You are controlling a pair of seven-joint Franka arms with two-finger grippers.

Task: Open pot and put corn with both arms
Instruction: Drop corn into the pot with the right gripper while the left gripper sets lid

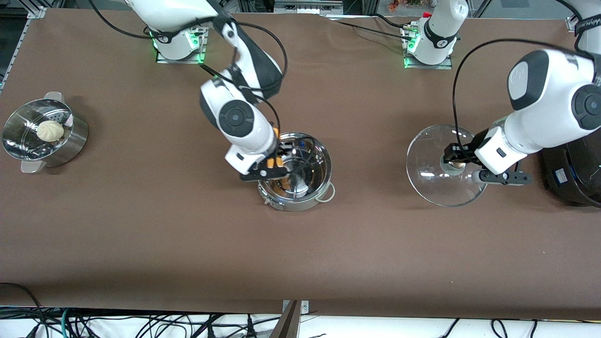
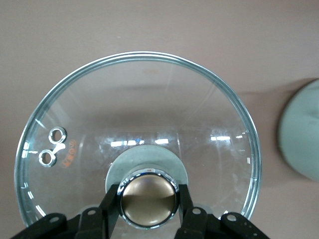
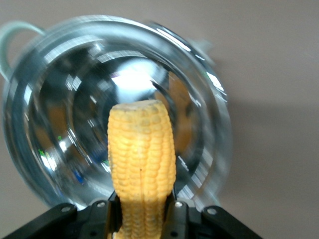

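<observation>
While gripped, corn above pot.

In the front view, the right gripper and its wrist hide most of the corn; only orange slivers show. The pot is blurred in the right wrist view, its rim smeared. The black cooker is cut off by the frame's edge and partly covered by the left arm. The left wrist view crops the glass lid at its lower edge.

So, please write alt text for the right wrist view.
The right gripper holds the corn over the open steel pot, whose shiny inside is empty. Brown table surrounds the pot.
</observation>
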